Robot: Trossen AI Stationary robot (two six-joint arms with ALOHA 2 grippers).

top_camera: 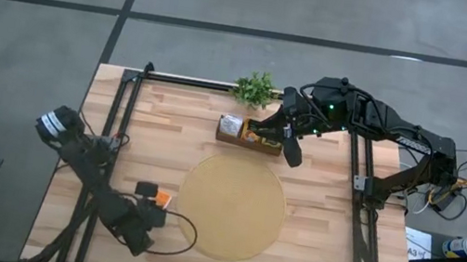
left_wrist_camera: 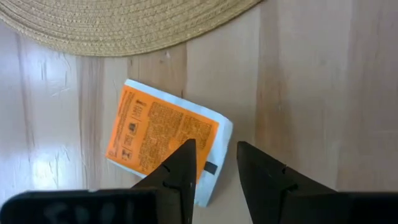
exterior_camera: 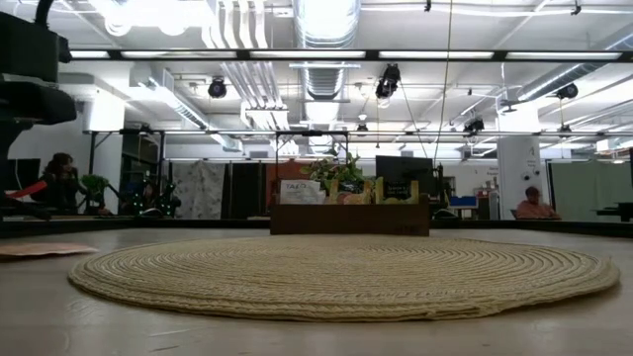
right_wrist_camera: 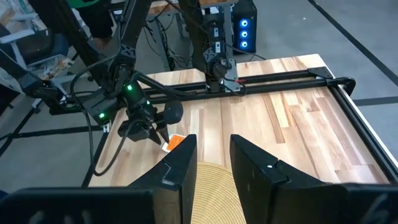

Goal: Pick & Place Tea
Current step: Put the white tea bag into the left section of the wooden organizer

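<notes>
The left gripper (left_wrist_camera: 214,171), jaws narrowly parted and empty, hovers over the near corner of an orange tea packet (left_wrist_camera: 165,140) lying flat beside the mat (left_wrist_camera: 124,25).

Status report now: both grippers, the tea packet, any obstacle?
Left gripper open, empty, over orange tea packet lying beside round mat. Right gripper open, empty, high above table. No obstacle seen.
</notes>
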